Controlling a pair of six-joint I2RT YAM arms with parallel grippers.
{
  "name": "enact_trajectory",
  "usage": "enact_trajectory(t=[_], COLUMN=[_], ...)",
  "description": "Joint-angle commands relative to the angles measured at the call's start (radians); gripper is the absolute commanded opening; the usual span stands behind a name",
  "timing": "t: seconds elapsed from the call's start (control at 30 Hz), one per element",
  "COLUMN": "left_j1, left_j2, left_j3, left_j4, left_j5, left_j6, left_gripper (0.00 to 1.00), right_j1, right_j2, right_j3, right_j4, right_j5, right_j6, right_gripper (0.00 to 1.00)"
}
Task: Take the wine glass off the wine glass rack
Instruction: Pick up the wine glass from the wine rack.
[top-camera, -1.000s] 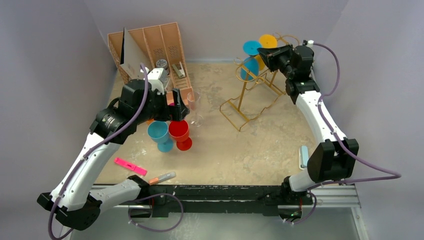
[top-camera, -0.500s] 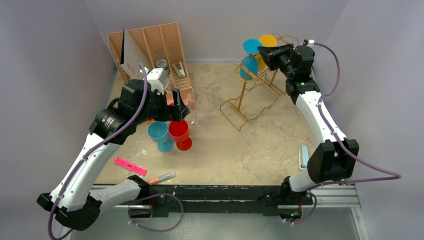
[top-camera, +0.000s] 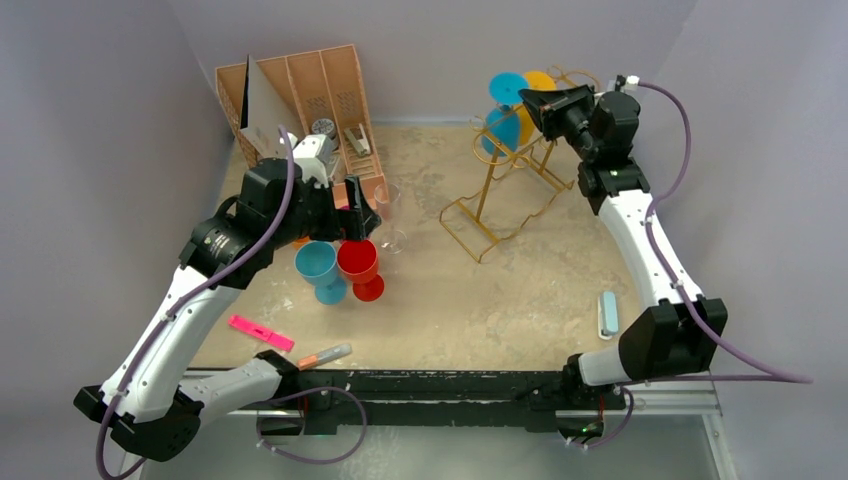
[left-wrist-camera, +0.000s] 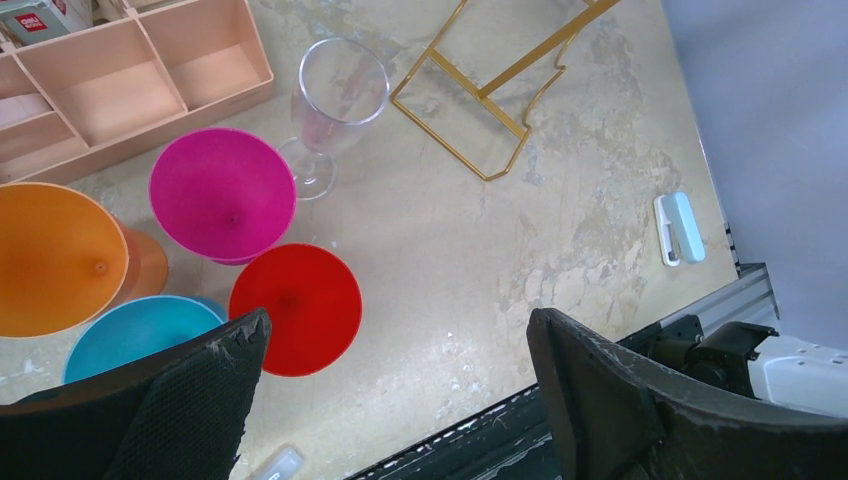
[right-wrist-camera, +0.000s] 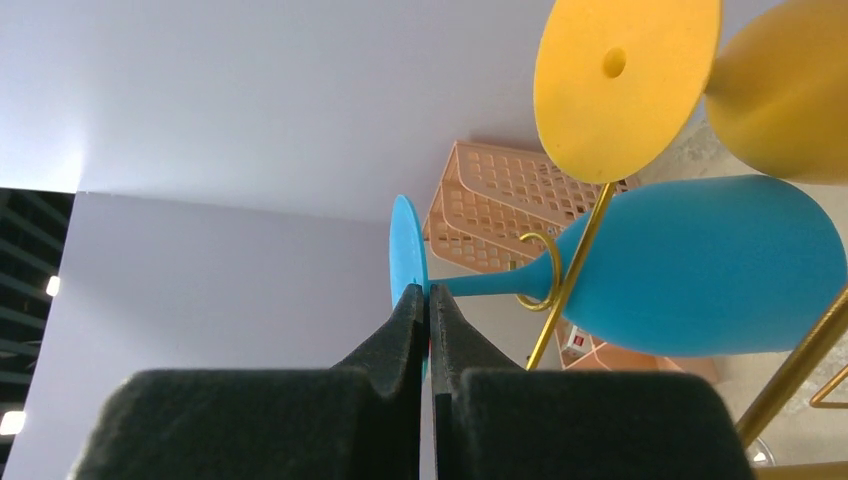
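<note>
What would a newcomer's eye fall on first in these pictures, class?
A blue glass and a yellow glass hang from the gold rack at the far right, with the shut right pincer at the blue glass's foot. Left of centre, a red glass, a pink glass, an orange glass and a clear glass stand bunched below the open left pincer.

right hand (right-wrist-camera: 428, 292): pinched on blue wine glass (right-wrist-camera: 700, 265) foot | stem in rack (right-wrist-camera: 545, 335) loop | yellow glass (right-wrist-camera: 625, 75) alongside

Wine glass rack (top-camera: 487, 190): gold metal wire, shiny. Blue wine glass (right-wrist-camera: 700, 265): matt plastic. Table (top-camera: 520, 290): rough, stained.
</note>
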Motion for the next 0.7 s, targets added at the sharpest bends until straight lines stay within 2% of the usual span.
enact_trajectory(t=[0.0,0.67], left_j1=[0.007,0.006], left_j2=[-0.009,0.002], left_j3=[-0.003,0.003], left_j4=[0.042,0.038], left_j5=[0.018,0.021], left_j6=[-0.014,-0.015], left_gripper=[0.98,0.98], right_j1=[0.007,0.034], right_j2=[-0.005,0.072], right_j3=[0.036,0.138], right_j4=[0.009,-0.045], right_j5=[0.005,0.015], right_j6=[-0.019,-0.05], right_gripper=[0.0,0.0])
